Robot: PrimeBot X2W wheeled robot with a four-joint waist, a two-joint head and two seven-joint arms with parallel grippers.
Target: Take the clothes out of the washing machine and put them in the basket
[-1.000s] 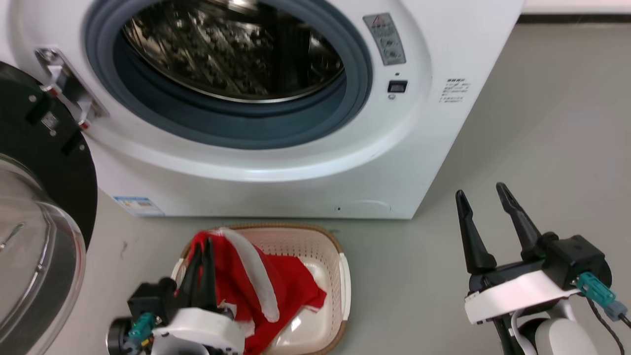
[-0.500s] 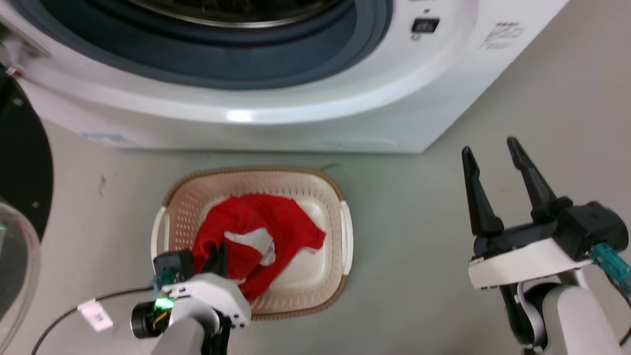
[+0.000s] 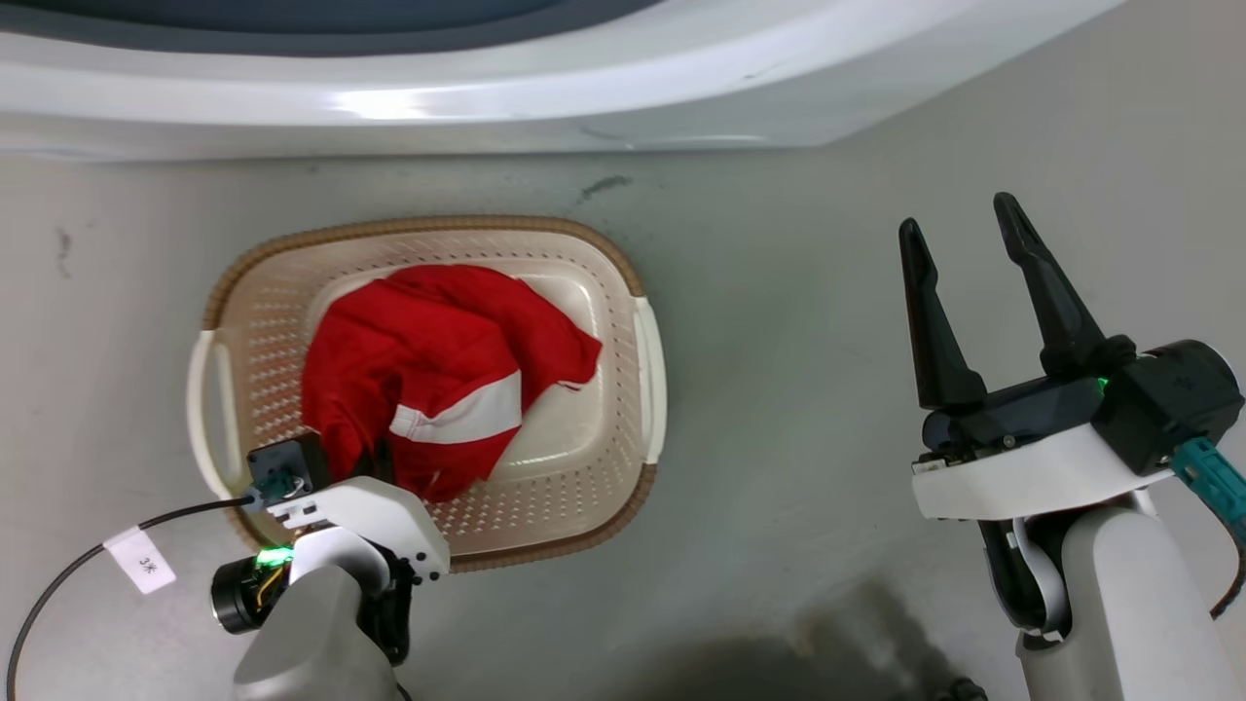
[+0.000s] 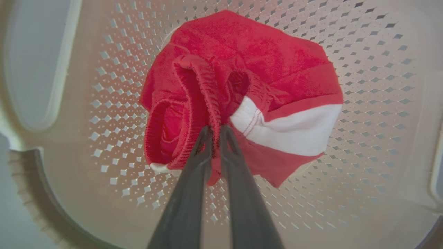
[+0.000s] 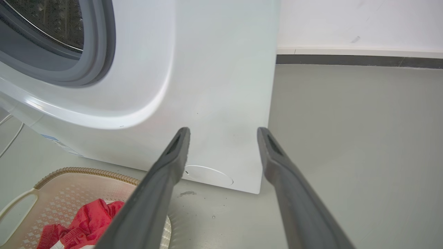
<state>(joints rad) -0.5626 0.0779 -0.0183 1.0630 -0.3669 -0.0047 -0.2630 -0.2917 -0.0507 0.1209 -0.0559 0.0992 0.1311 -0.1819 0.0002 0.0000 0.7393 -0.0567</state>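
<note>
Step in hand: deposit in the basket, release phase (judgement).

Clothes [image 3: 419, 360]: inside the basket [image 3: 428, 226], bunched on its base and lying near its middle. A white band faces up. No part hangs over the basket's rim.

Left gripper [image 4: 216, 129]: low inside the basket at its near-left corner. The fingers are pinched together on a ribbed hem of the clothes, with fabric caught between them.

Right gripper [image 3: 957, 214]: well apart from the basket, beyond its right end, over the floor [image 3: 798, 389]. The fingers are spread wide with nothing between them.

Washing machine [image 5: 214, 69]: just beyond the basket's far rim. The right wrist view shows an edge of the porthole, but whether anything lies in the drum cannot be told.

Progress: judged nearly complete for this garment. It is in the basket but not yet let go.

Next move: part the left fingers fully, then raise the left gripper straight up and out of the basket.

Requirement: the hem must drop free of both fingers before any sideways travel away from the basket.

Risk: the soft ribbed hem may cling to one finger, so that the clothes ride up and trail over the basket's near rim.

Right arm: judged to have no part in this step. Hold it away from the basket.
</note>
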